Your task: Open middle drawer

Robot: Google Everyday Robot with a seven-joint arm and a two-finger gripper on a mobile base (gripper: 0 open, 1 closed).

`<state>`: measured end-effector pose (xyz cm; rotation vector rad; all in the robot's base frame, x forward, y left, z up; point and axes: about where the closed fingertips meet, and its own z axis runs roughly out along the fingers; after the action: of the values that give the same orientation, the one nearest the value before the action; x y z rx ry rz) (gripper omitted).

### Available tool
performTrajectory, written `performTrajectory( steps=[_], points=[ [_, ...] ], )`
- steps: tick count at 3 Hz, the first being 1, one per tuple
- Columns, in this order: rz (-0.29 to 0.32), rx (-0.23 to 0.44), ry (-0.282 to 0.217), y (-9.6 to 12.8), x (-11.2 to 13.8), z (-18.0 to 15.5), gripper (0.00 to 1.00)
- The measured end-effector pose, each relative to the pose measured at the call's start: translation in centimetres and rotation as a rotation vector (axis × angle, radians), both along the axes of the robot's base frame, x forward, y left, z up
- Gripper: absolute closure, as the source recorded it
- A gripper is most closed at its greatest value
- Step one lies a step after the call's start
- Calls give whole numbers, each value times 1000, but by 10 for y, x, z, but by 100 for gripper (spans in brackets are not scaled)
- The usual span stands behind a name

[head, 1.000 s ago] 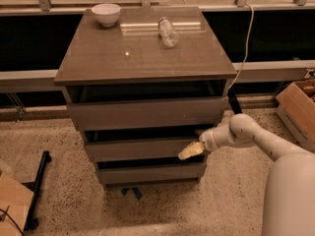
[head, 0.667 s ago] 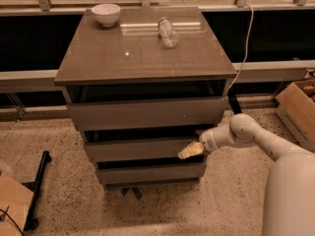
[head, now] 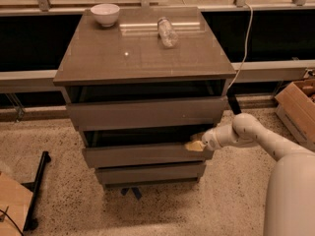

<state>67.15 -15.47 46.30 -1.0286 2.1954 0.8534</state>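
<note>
The middle drawer (head: 142,155) is the flat grey-brown front between a taller top drawer (head: 147,112) and a smaller bottom drawer (head: 150,173). It stands pulled out a little, with a dark gap above its top edge. My gripper (head: 195,145) sits at the right end of that top edge, touching the drawer front. My white arm (head: 246,132) reaches in from the lower right.
A white bowl (head: 105,14) and a clear plastic bottle (head: 168,31) lying on its side sit on the cabinet top (head: 142,58). A cardboard box (head: 300,107) stands on the floor at the right. A black stand base (head: 37,191) and more cardboard lie at the lower left.
The middle drawer front has slid out a little and the dark gap above it has widened. My gripper moved slightly up and right along its right end.
</note>
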Motion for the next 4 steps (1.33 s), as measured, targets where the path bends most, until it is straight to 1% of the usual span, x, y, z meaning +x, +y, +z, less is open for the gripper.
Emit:
performTrajectory(
  steps=[1, 2, 3, 4],
  points=[
    [0, 0, 0, 0, 0, 1, 90],
    [0, 0, 0, 0, 0, 1, 100],
    [4, 2, 3, 3, -1, -1, 82],
    [24, -11, 9, 7, -4, -2, 50]
  ],
)
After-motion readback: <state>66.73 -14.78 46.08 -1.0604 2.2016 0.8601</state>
